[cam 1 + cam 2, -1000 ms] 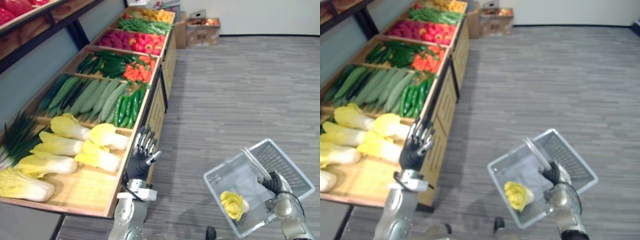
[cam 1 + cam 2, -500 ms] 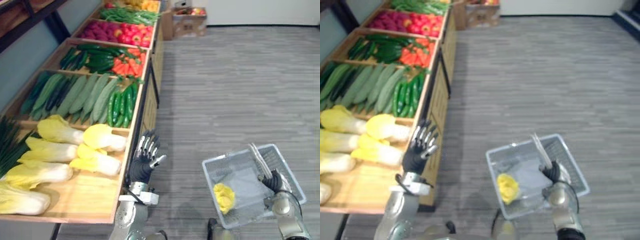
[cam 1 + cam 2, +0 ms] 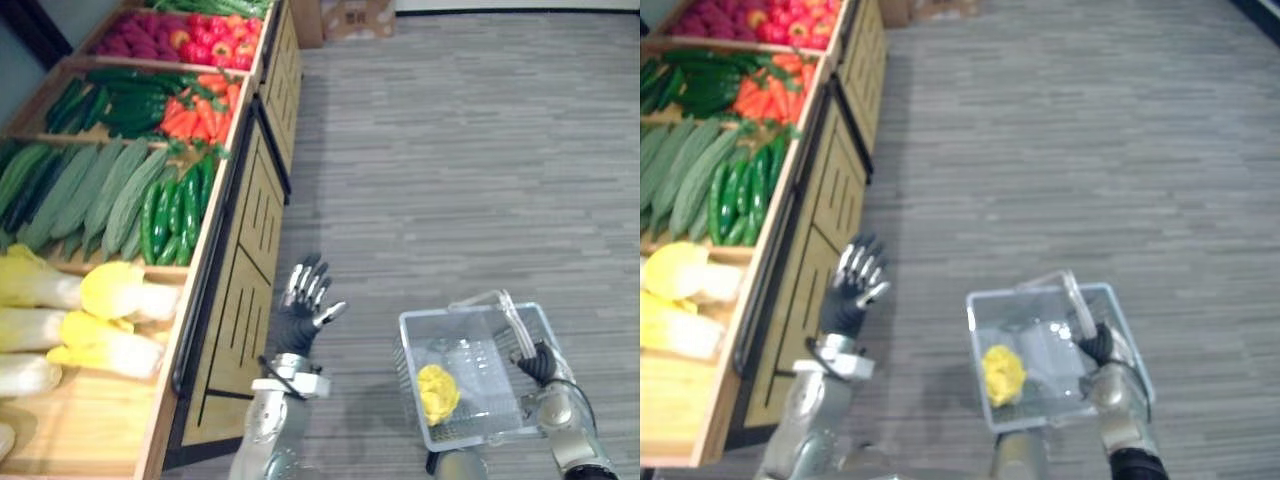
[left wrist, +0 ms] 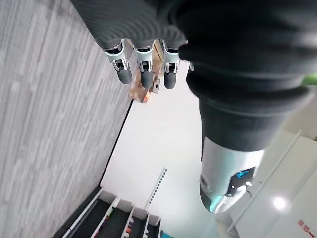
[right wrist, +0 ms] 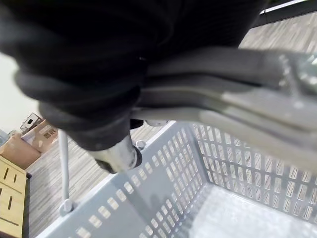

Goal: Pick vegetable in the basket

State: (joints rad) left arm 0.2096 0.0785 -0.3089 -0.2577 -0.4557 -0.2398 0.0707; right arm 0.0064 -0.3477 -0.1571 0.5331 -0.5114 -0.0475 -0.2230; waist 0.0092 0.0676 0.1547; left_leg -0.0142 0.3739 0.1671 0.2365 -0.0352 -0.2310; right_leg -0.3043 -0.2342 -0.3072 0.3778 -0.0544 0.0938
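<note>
Left eye view: L hand [image 3: 303,310] raised by stand [image 3: 235,300] front, fingers spread, holding nothing. R hand [image 3: 540,363] curled round handle [image 3: 517,325] of basket [image 3: 405,345]; yellow veg [image 3: 437,392] lies inside, toward its left wall. Stand carries cabbages [image 3: 110,290], cucumbers [image 3: 170,210], carrots [image 3: 200,115]. Grey striped floor [image 3: 450,150]; box [image 3: 345,15] at far end.

Illumination is bright and even over the grey floor [image 3: 450,150]. Soft shade lies beneath the produce stand [image 3: 240,300]. A ceiling lamp [image 4: 280,203] registers as a small glaring spot.
</note>
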